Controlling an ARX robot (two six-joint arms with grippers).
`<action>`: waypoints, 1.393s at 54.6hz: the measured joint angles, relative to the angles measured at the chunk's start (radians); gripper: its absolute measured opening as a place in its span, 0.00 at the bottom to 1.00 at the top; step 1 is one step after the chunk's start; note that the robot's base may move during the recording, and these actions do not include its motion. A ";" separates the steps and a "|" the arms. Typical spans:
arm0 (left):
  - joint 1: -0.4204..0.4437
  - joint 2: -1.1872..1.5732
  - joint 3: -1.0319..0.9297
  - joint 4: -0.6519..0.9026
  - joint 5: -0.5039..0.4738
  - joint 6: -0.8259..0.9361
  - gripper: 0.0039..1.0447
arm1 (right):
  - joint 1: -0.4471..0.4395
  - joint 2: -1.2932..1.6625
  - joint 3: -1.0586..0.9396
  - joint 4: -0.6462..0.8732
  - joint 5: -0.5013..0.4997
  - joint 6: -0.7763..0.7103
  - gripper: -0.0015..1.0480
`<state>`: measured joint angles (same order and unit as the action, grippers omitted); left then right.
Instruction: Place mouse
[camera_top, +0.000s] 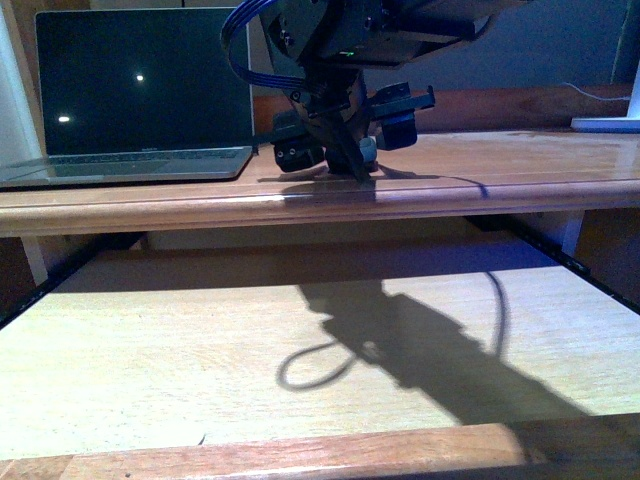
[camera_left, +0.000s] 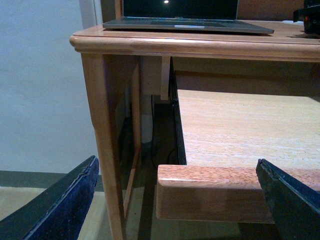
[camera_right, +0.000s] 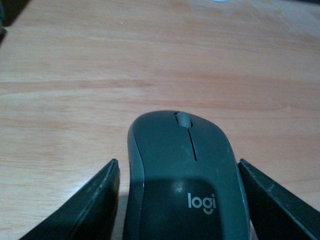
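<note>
We find the mouse (camera_right: 182, 180) lying on the desk top (camera_right: 150, 60) between the fingers (camera_right: 82, 210) of the right gripper (camera_right: 178, 164), its rear cut off by the frame (from the front, the arm hides it). Those fingers stand spread, a sliver of wood inside each, seemingly not touching. Beyond the fingertips lies bare wood. The left gripper (camera_left: 175, 200) gapes wide and holds nothing, with the pull-out shelf (camera_left: 225, 190) showing between its fingers.

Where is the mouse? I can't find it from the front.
Right wrist view: the mouse lies on the desktop between the fingers of the right gripper, right of the laptop.
</note>
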<state>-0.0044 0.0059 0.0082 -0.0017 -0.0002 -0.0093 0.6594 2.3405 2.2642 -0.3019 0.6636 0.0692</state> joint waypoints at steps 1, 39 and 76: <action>0.000 0.000 0.000 0.000 0.000 0.000 0.93 | 0.000 0.000 -0.003 0.008 -0.003 0.000 0.73; 0.000 0.000 0.000 0.000 0.000 0.000 0.93 | -0.247 -0.877 -1.025 0.647 -0.616 -0.047 0.93; 0.000 0.000 0.000 0.000 0.000 0.000 0.93 | -0.585 -1.553 -1.862 0.277 -1.508 -0.373 0.93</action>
<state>-0.0044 0.0059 0.0082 -0.0017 -0.0002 -0.0093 0.0742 0.7879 0.4023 -0.0250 -0.8448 -0.3038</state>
